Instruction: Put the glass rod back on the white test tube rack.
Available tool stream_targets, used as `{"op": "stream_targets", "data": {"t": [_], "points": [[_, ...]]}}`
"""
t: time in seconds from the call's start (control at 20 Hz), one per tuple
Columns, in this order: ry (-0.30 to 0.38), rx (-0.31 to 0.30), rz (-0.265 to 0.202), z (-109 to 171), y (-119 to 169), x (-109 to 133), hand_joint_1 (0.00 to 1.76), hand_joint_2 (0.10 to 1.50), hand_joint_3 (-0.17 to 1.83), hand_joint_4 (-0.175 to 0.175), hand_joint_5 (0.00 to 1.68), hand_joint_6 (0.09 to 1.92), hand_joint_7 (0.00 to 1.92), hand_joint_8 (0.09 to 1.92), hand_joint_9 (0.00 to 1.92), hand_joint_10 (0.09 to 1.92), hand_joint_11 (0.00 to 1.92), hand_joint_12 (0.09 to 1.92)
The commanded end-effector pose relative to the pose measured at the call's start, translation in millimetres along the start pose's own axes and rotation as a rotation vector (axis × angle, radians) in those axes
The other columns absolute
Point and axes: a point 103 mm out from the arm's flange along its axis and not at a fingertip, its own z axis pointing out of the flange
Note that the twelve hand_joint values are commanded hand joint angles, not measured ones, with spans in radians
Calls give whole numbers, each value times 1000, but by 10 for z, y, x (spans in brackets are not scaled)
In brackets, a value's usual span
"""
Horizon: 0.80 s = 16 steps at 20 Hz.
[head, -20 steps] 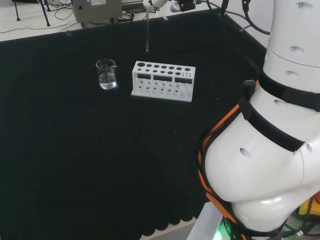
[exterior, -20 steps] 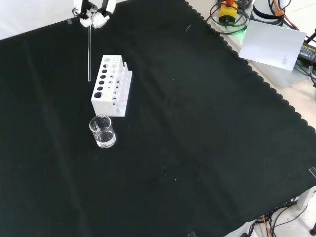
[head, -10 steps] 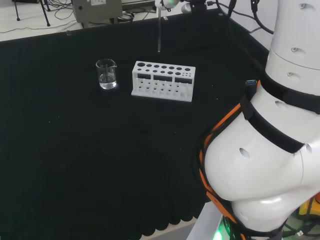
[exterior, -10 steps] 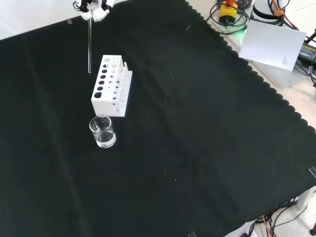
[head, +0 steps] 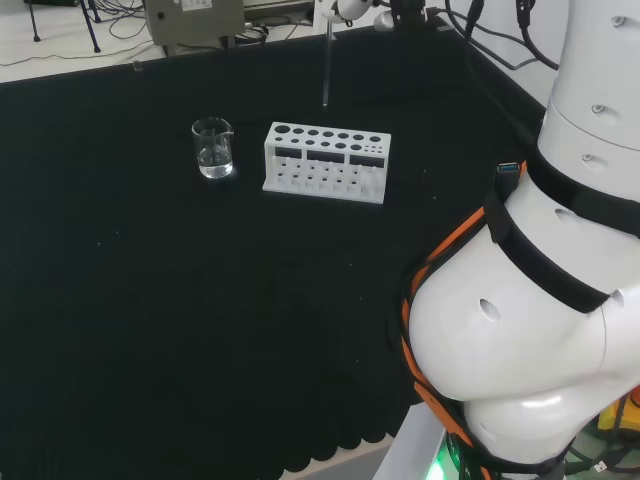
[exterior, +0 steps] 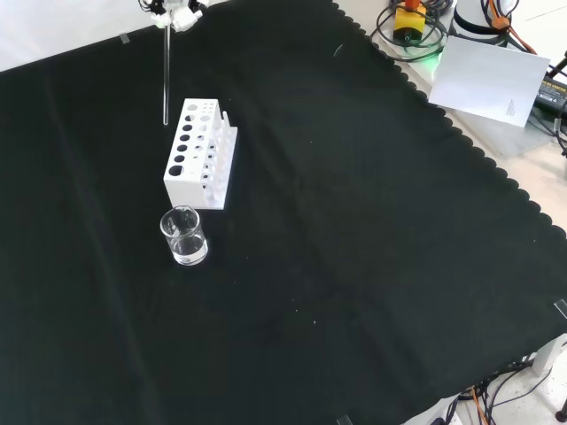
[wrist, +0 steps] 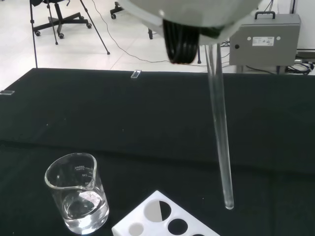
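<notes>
The hand [exterior: 177,12] at the top edge of the front view pinched the upper end of the glass rod [exterior: 166,75], a thin, clear, straight stick that hung upright with its lower tip in the air, above and just beside the far end of the white test tube rack [exterior: 201,152], touching nothing. The wrist view showed the rod's rounded tip clear of the rack's holes. A glass beaker [exterior: 183,235] with a little clear liquid stood near the rack's other end on the black cloth [exterior: 372,230]
</notes>
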Motion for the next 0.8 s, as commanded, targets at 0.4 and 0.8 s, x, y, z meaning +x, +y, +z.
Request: {"op": "stream_targets", "data": {"t": [0.4,0.8], "points": [[-1,-19,2,-19,-201,11,1313,678,713,-175,1181,571,1201,1114,1720,869,1708,870],[0,-33,-6,-87,-274,48,1313,676,717,-175,1181,572,1202,1113,1720,869,1708,872]]}}
